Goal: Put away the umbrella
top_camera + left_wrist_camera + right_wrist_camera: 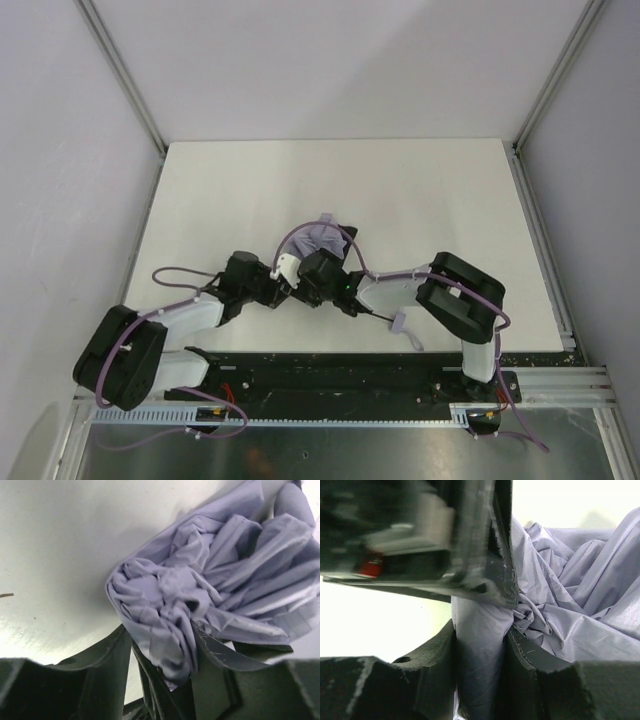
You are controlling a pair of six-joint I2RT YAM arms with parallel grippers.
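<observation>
The umbrella (326,238) is a crumpled lavender-grey bundle on the white table (420,200), just beyond where both grippers meet. Its thin black shaft (378,316) runs toward the near right and ends in a small lavender handle (400,323) with a wrist loop. My left gripper (298,268) comes in from the left. In the left wrist view it (167,655) is opening around a bunched fold of the canopy (200,590). My right gripper (318,268) comes in from the right. In the right wrist view it (480,650) is shut on a smooth rolled part of the fabric (480,630), right below the left gripper's body (420,535).
Grey walls with aluminium frame posts (125,75) enclose the table on the left, back and right. A black rail (330,375) with the arm bases runs along the near edge. Purple cables (180,275) loop along both arms.
</observation>
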